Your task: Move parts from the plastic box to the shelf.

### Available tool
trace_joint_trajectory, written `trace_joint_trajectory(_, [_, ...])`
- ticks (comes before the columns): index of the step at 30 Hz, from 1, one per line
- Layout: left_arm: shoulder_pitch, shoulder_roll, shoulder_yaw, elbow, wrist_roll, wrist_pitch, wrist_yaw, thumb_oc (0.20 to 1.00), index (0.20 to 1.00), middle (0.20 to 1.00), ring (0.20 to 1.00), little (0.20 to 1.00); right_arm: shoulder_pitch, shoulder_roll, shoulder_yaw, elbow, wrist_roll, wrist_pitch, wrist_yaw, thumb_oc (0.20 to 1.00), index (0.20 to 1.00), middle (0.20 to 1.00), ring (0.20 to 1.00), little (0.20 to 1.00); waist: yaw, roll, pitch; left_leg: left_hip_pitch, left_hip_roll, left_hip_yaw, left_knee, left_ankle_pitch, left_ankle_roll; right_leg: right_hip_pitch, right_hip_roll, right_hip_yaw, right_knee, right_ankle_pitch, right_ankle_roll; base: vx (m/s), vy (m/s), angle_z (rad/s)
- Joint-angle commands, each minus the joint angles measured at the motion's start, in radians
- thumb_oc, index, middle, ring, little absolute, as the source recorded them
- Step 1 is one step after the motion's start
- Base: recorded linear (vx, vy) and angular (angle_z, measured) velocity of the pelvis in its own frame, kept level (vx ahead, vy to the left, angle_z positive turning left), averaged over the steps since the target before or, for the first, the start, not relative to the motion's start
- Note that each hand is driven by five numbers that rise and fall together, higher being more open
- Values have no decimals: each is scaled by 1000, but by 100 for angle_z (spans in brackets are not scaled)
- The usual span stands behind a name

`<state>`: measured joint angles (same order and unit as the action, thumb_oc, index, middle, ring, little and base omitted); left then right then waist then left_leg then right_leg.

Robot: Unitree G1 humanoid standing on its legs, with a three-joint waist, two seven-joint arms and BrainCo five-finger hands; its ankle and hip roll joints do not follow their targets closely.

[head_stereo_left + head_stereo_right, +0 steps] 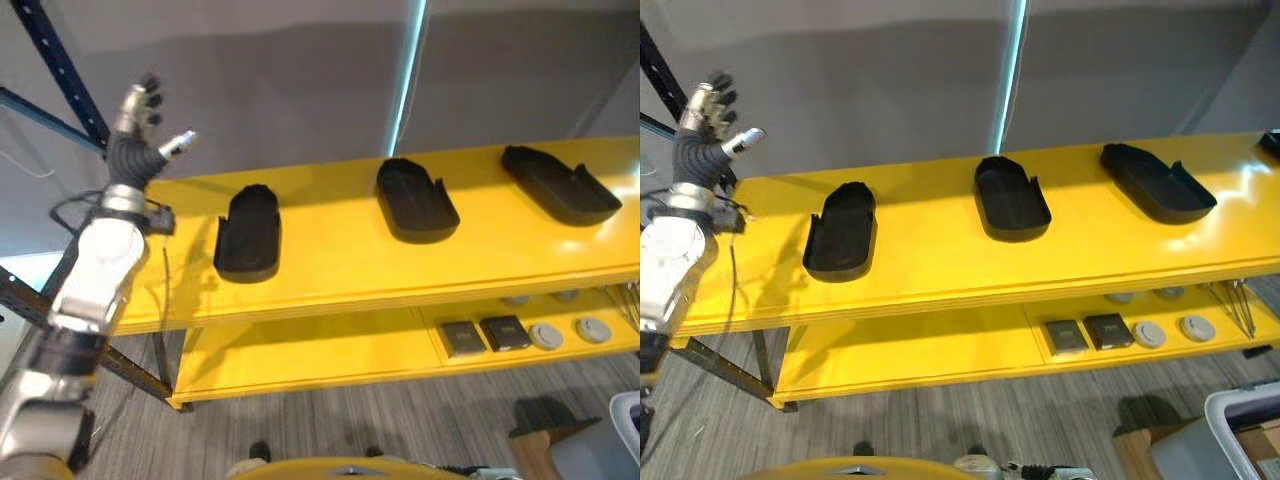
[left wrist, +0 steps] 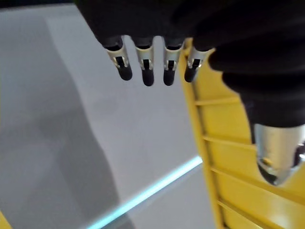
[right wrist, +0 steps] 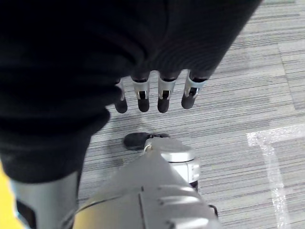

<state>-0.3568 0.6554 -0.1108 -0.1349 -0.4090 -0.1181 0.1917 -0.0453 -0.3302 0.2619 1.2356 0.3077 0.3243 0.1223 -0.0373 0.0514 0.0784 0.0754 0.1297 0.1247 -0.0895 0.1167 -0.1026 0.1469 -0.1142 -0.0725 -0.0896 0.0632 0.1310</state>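
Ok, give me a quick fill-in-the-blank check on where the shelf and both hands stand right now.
1. The yellow shelf has ___ black parts on its top level.
2. The left hand, raised by the shelf's left end, holds ___.
3. The right hand hangs over the ___, fingers relaxed.
4. The small flat items lie on the ___ level.

Missing: at least four; nothing; floor; lower

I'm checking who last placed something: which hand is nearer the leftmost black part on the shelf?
Left. The left hand is raised, open and empty, beside the shelf's left end, up and left of the leftmost black part. The right hand hangs over the floor, away from the shelf.
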Motion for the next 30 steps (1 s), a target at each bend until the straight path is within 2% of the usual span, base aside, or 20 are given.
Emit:
trace_joint_trajectory(1, [-13, -22, 37, 13, -30, -75, -120, 200, 200, 200, 200, 200, -39, 36, 9, 63, 23, -4, 14, 1000, 1000, 1000, 1000, 1000, 28, -24, 55, 63, -23, 30, 2, -160, 31, 31, 31, -85, 2, -123, -61, 42, -19, 10])
trace_joint_trajectory(4, [89, -81, 28, -34, 24, -107, -187, 200, 200, 200, 200, 200, -31, 52, 11, 58, 47, -8, 7, 1000, 1000, 1000, 1000, 1000, 43, -31, 54, 61, -30, 18, 2, -166, 37, 33, 29, -90, 2, -122, -59, 48, -11, 18])
trace_joint_trajectory(6, [178, -111, 5, -45, -10, -115, -246, 200, 200, 200, 200, 200, -28, 60, 13, 57, 30, 1, 12, 1000, 1000, 1000, 1000, 1000, 60, -34, 63, 54, -34, 10, 2, -168, 41, 30, 27, -100, 2, -120, -60, 35, 1, 10])
trace_joint_trajectory(7, [196, -121, -4, -48, -44, -109, -254, 200, 200, 200, 200, 200, -26, 59, 15, 58, 22, 5, 19, 1000, 1000, 1000, 1000, 1000, 64, -33, 66, 52, -35, 7, 2, -170, 42, 29, 26, -104, 2, -120, -60, 0, 0, 0])
trace_joint_trajectory(10, [238, -135, -35, -57, -1, -112, -264, 200, 200, 200, 200, 200, -24, 56, 17, 60, 23, 10, 22, 1000, 1000, 1000, 1000, 1000, 74, -31, 77, 43, -37, 2, 2, -170, 43, 24, 26, -111, 2, -118, -61, 10, -5, 13])
trace_joint_trajectory(11, [258, -134, -71, -50, -33, -114, -256, 200, 200, 200, 200, 200, -25, 52, 23, 63, 53, 6, 17, 1000, 1000, 1000, 1000, 1000, 79, -26, 88, 34, -39, -2, 2, -169, 43, 16, 25, -117, 2, -116, -59, 3, -7, 17])
trace_joint_trajectory(17, [276, -139, -139, -42, -56, -105, -272, 200, 200, 200, 200, 200, -36, 39, 27, 65, 83, 5, 18, 1000, 1000, 1000, 1000, 1000, 80, -13, 108, 15, -41, -7, 2, -165, 41, -7, 24, -120, 2, -112, -58, -1, -8, 10])
trace_joint_trajectory(20, [275, -140, -179, -31, -65, -110, -244, 200, 200, 200, 200, 200, -43, 29, 25, 59, 111, 3, 10, 1000, 1000, 1000, 1000, 1000, 74, -3, 122, -3, -39, -3, 2, -159, 36, -25, 23, -117, 2, -109, -57, -18, 4, 0])
trace_joint_trajectory(22, [259, -147, -202, -15, -127, -108, -207, 200, 200, 200, 200, 200, -52, 16, 27, 50, 112, -3, 5, 1000, 1000, 1000, 1000, 1000, 65, 8, 142, -25, -37, 1, 2, -151, 32, -51, 23, -109, 2, -104, -58, -99, 22, -3])
trace_joint_trajectory(25, [225, -164, -226, 21, -166, -137, -147, 200, 200, 200, 200, 200, -65, 2, 32, 48, 111, -12, 9, 1000, 1000, 1000, 1000, 1000, 50, 17, 173, -46, -37, 3, 2, -141, 29, -75, 26, -97, 2, -96, -61, -88, 9, -9])
trace_joint_trajectory(30, [193, -191, -238, 62, -131, -146, -90, 200, 200, 200, 200, 200, -63, 0, 36, 32, 112, -15, 7, 1000, 1000, 1000, 1000, 1000, 32, 20, 197, -54, -33, 5, 2, -135, 26, -87, 30, -83, 2, -90, -63, 2, -10, -7])
